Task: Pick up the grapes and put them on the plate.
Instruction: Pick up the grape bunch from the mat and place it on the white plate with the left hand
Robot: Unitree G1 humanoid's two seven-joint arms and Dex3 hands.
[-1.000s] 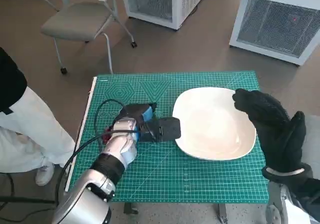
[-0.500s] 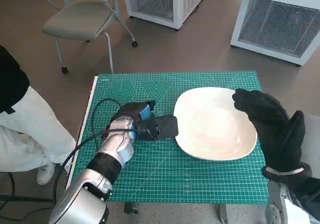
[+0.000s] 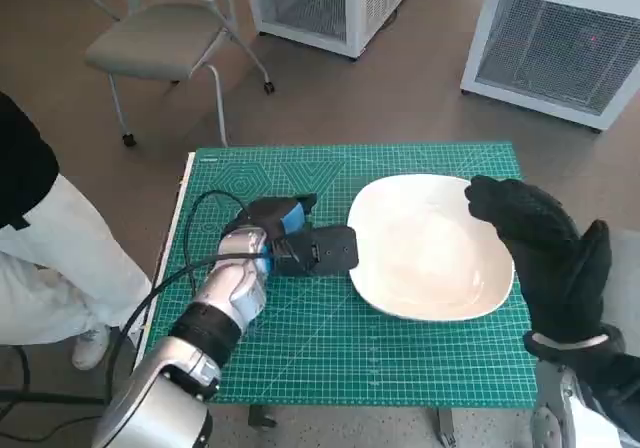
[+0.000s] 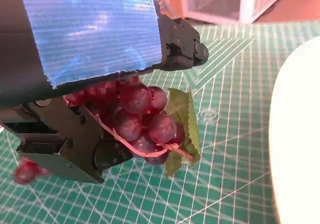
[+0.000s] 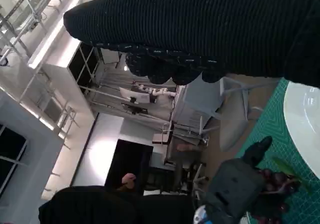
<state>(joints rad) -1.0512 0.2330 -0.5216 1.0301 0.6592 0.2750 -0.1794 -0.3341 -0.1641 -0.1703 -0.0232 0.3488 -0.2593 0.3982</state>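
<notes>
A bunch of dark red grapes (image 4: 142,119) with a green leaf (image 4: 182,126) hangs in the grip of my left hand (image 4: 95,34), just above the green mat. In the head view that hand (image 3: 300,240) hovers close to the left rim of the white plate (image 3: 430,248), and the grapes are hidden beneath it. The right wrist view shows the grapes (image 5: 277,181) under the left hand (image 5: 235,189). My gloved right hand (image 3: 545,258) is raised over the plate's right edge, flat and holding nothing.
The green cutting mat (image 3: 300,338) covers the small table. A black cable (image 3: 200,218) loops behind my left wrist. A person (image 3: 40,238) stands at the table's left. A grey chair (image 3: 165,38) and white cabinets (image 3: 560,43) stand beyond.
My left hand with the grapes has shifted slightly toward the far side of the table, staying beside the plate's rim. The right hand has not moved.
</notes>
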